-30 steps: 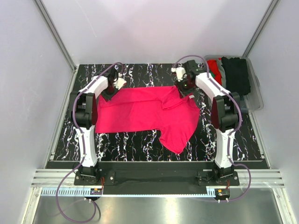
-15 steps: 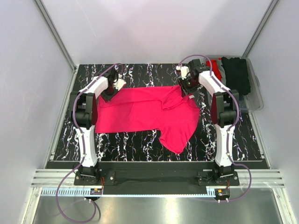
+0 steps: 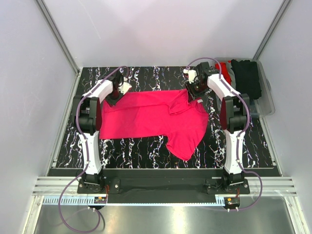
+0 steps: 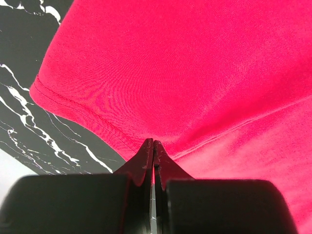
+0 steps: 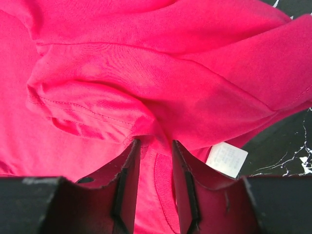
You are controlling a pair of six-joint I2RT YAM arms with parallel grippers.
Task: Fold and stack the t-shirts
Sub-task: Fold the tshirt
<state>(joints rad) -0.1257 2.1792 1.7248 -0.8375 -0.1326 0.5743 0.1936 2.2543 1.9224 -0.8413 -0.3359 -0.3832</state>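
Closure at the left gripper is complete: its fingers meet on the hemmed far-left corner of the pinkish-red t-shirt, and we see no shift in that arm over the last second. Jaws of the right gripper stand part-way apart astride a bunched fold beside the white neck label; we cannot tell whether they bear on the cloth. We note that this gripper has shifted slightly toward the right of the table and is still moving. The garment lies spread across the table, its far-right portion rumpled and one flap turned over near the collar. We judge that folding is in progress and the far side is already folded over; the other t-shirts wait in the bin at far right.
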